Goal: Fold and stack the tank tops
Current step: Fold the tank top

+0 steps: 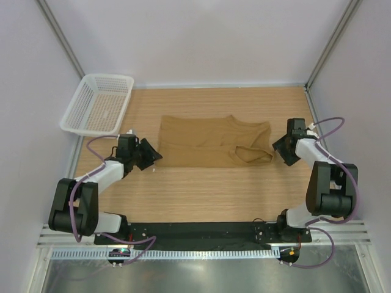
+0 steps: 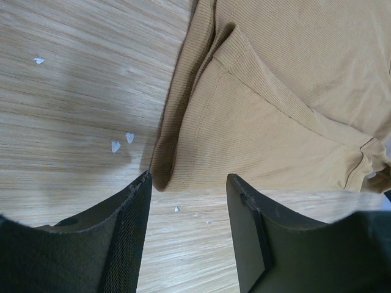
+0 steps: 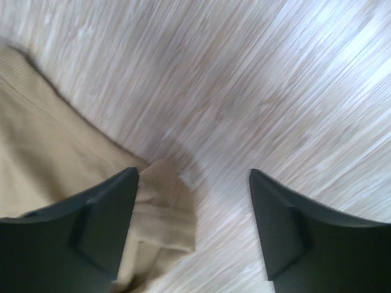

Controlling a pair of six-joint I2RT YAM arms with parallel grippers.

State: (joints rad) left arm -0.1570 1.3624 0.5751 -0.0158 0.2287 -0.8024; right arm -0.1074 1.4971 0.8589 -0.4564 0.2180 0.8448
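Note:
The tan-brown tank top (image 1: 208, 141) lies folded lengthwise in the middle of the table, hem end to the left and straps to the right. My left gripper (image 1: 153, 157) is open just off its near-left corner; in the left wrist view the folded corner (image 2: 183, 165) lies just ahead of the gap between my fingers (image 2: 188, 183). My right gripper (image 1: 280, 149) is open at the strap end. In the right wrist view a strap end (image 3: 165, 207) lies beside the left finger (image 3: 110, 213), inside the open gap (image 3: 192, 177). Neither gripper holds the cloth.
A white plastic mesh basket (image 1: 98, 105) stands at the table's far left corner. Small white specks (image 2: 116, 145) lie on the wood near the left gripper. Enclosure walls stand at the back and both sides.

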